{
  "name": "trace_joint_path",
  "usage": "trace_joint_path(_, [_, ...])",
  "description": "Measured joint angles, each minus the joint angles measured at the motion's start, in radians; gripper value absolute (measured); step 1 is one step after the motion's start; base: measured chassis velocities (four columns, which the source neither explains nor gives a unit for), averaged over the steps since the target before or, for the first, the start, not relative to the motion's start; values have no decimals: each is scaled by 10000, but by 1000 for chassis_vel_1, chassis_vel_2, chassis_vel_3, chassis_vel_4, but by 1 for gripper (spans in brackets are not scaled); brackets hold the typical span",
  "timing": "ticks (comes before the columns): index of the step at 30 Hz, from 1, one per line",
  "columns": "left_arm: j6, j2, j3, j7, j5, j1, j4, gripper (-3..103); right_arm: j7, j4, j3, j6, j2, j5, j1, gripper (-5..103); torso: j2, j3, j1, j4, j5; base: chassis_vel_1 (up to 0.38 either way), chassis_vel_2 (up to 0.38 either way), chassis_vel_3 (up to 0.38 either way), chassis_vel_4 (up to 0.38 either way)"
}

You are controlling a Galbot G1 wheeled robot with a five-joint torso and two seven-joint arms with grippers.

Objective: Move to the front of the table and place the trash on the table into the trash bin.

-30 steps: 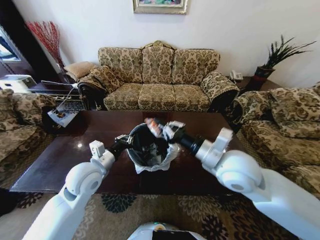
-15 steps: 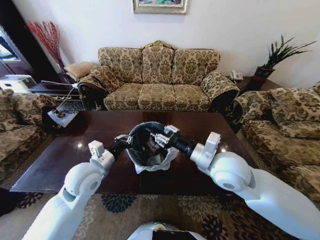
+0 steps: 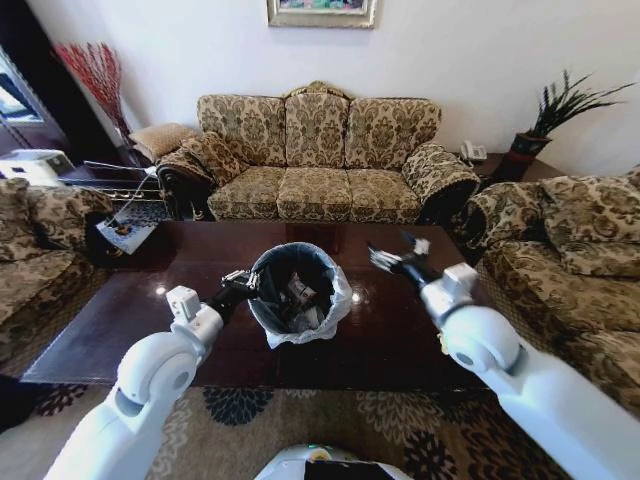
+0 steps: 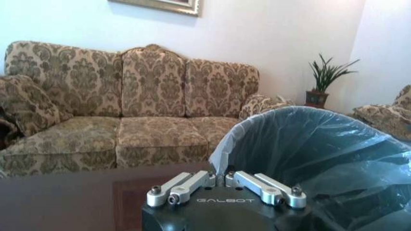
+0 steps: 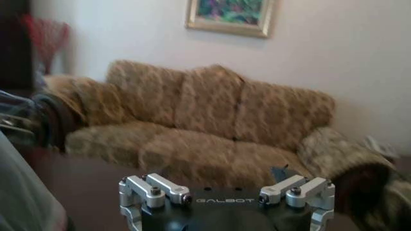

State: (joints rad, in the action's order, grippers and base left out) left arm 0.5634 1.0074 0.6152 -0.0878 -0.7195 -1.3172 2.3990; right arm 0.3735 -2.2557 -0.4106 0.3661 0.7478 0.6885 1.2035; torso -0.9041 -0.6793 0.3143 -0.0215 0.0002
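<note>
While the right gripper (image 3: 397, 253) hangs spread and empty over the table (image 3: 110, 325), off to the right of the bin (image 3: 296, 293), the left gripper (image 3: 240, 281) pinches the bin's left rim, with trash (image 3: 297, 292) lying inside the bag-lined bin mid-table.

A three-seat sofa in beige and olive damask with a carved dark wood frame (image 3: 318, 155) stands against a plain white wall (image 3: 470, 60). Above it hangs the lower edge of a gilt-framed painting (image 3: 321, 12). Matching damask armchairs sit at the left (image 3: 45, 235) and the right (image 3: 565, 245). A green spiky plant in a dark pot (image 3: 545, 120) stands in the right corner, and a spray of red dried branches (image 3: 95, 75) in the left. The floor carries a dark floral-patterned carpet (image 3: 410, 425). Daylight brightens the wall.
</note>
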Motion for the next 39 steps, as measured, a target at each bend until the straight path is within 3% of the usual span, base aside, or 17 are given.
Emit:
trace_joint_path(3, [-14,-46,2,-2,-6,27,0,3,-776,217,-1390,-46,789,-585,1711,100,0,1,-1,-1,1,0,0,0,0])
trace_joint_path(8, [-24,2,-12,-4,-7,16,0,3,-1211,745,-2135,-367,1700,-1048,2626,100,0,0,-1,-6,0,0,0,0,0])
trace_joint_path(13, [-34,26,-31,-5,-5,15,-22,3,-1539,1473,-2314,-900,2464,-1472,3110,100,0,-1,-1,-6,-1,-49,-73,55,107])
trace_joint_path(19, [-114,24,-59,22,115,39,-112,3,-2205,3149,-2182,-2250,3464,-1929,3223,100,0,0,-1,-2,4,-124,-177,121,166])
trace_joint_path(28, [-133,-6,-86,34,122,36,-104,3,-2987,5350,-1723,-3418,4188,-2004,2645,100,0,-2,0,-7,-13,-35,-57,33,48])
trace_joint_path(38, [-137,-36,-52,35,120,-15,-96,3,-3172,6277,-1390,-3693,4451,-2162,2076,101,1,-2,1,-5,1,0,0,0,0])
trace_joint_path(39, [-145,-50,-44,36,118,-15,-95,3,-3141,6349,-1359,-3747,4462,-2200,2027,97,0,-2,1,-2,0,0,0,0,0])
